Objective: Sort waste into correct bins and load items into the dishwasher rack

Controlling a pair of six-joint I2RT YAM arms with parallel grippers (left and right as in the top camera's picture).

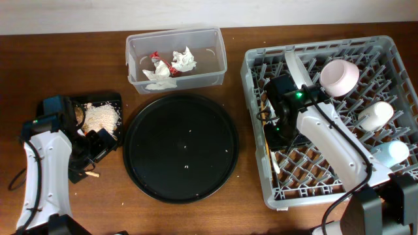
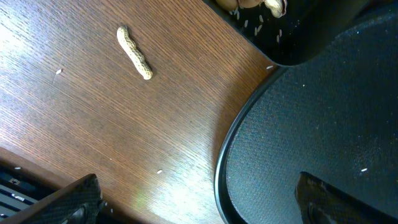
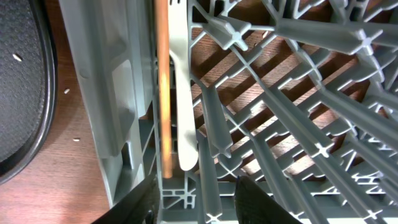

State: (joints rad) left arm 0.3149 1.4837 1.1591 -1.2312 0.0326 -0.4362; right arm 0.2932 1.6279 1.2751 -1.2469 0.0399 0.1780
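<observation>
The grey dishwasher rack (image 1: 385, 46) at the right holds a pink bowl (image 1: 339, 76), a white cup (image 1: 375, 115), a light blue cup (image 1: 390, 153) and a pale plate-bowl on edge (image 1: 293, 65). My right gripper (image 1: 274, 127) (image 3: 196, 202) is open and empty just above the white fork (image 3: 183, 93) and wooden stick (image 3: 163, 93), which lie along the rack's left wall. The clear tub (image 1: 212, 68) holds white napkins (image 1: 184, 60) and a red wrapper (image 1: 157, 57). The shallow black tray (image 1: 111, 98) holds beige scraps (image 1: 101, 117). My left gripper (image 1: 91, 147) (image 2: 202, 202) is open and empty.
The large round black tray (image 1: 179, 147) (image 2: 323, 124) lies in the middle; my left fingers hang just left of its rim. A small beige crumbly piece (image 2: 134, 53) lies on the wood table beside the shallow tray's corner (image 2: 298, 43). It also shows in the overhead view (image 1: 88, 173).
</observation>
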